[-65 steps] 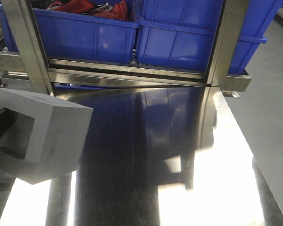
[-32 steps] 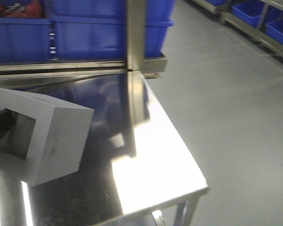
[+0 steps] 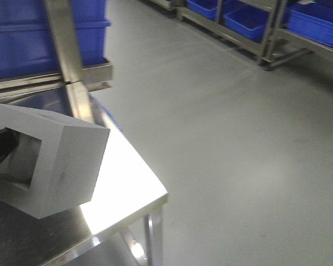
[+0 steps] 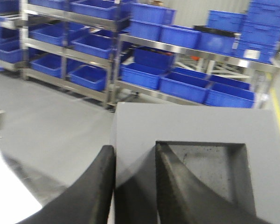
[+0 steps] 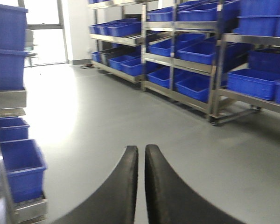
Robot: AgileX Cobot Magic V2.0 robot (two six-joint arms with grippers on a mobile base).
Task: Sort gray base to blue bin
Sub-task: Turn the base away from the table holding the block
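Gray base held tilted above steel surface, near its corner. Recess faces left hand. Left hand pinches one recess wall: one finger inside recess, other on outer face. Base lies directly ahead of left hand, in its grip. Right hand pressed together, empty, apart from base. Blue bins on racks across floor, beyond base along left hand's line. Target bin: cannot tell. Judgement: carry stage, drop not yet done.
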